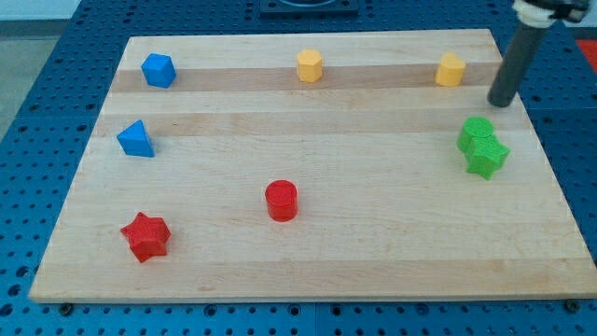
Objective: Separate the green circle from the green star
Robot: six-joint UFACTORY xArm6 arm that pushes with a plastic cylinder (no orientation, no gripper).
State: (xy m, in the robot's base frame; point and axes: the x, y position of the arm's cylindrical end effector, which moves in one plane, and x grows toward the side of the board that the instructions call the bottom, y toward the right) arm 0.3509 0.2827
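Note:
The green circle (477, 132) and the green star (487, 156) sit touching each other near the board's right edge, the circle just above the star in the view. My tip (502, 103) rests on the board a little above and to the right of the green circle, apart from it. The dark rod rises from the tip toward the view's top right corner.
The wooden board (308, 261) also holds a blue block (159, 70), a blue triangle (136, 139), a yellow block (310, 66), a second yellow block (451, 70), a red cylinder (281, 201) and a red star (145, 236). A blue perforated table surrounds the board.

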